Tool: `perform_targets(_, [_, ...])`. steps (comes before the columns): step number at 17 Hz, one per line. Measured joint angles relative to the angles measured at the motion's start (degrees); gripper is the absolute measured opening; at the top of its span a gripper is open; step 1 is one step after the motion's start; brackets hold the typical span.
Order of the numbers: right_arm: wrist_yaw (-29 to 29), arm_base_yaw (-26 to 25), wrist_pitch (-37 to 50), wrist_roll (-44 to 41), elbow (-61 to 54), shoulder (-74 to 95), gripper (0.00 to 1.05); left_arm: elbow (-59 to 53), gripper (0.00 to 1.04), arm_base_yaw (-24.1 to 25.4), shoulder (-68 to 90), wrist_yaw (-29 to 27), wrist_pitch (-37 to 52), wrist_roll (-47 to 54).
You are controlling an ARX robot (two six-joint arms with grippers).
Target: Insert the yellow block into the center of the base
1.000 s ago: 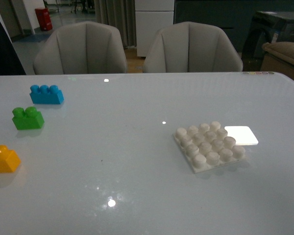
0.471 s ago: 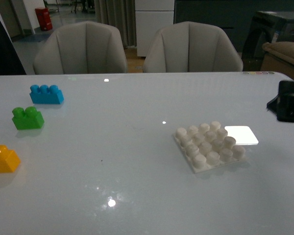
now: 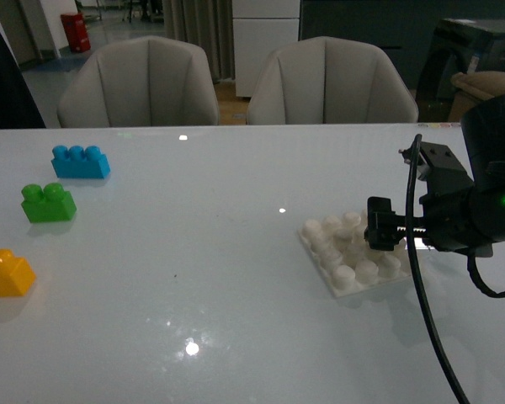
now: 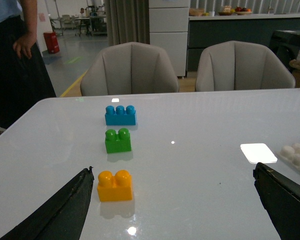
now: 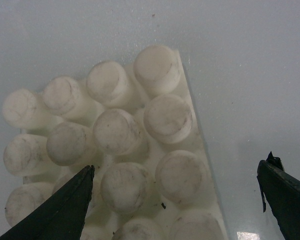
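Note:
The yellow block [image 3: 6,273] lies on the white table at the near left edge. In the left wrist view the yellow block [image 4: 115,185] sits just inside one finger of my open, empty left gripper [image 4: 173,170]. The white studded base [image 3: 345,252] lies right of centre. My right gripper [image 3: 380,225] hangs over the base's right part, open and empty. In the right wrist view the base's studs [image 5: 115,135] fill the lower left of the picture, with my right gripper [image 5: 179,167] spread over its edge. The left gripper is out of the front view.
A blue three-stud brick [image 3: 81,162] and a green two-stud brick [image 3: 48,203] stand behind the yellow block. A flat white patch [image 4: 258,152] lies beside the base. Two chairs [image 3: 139,82] [image 3: 330,80] stand at the far edge. A person [image 4: 15,55] stands at the left.
My right arm has come in from the right edge and now hangs over the base, covering the white patch. The bricks and the base have not moved.

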Motion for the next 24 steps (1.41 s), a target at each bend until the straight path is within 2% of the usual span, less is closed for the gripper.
perform_targets(9, [1.05,1.51,-1.36,2.01,1.88,2.16,0.98,0.0,0.98,0.0,0.02,0.0,0.0,0.0])
perform_targets(17, [1.27,6.99,-2.95,4.44,5.09,3.69,0.98,0.0,0.98,0.0,0.02,0.0,0.0,0.0])
perform_targets(24, [0.96,13.9,-4.07,6.91,8.35,5.29,0.98,0.0,0.98,0.0,0.02,0.0,0.0,0.0])
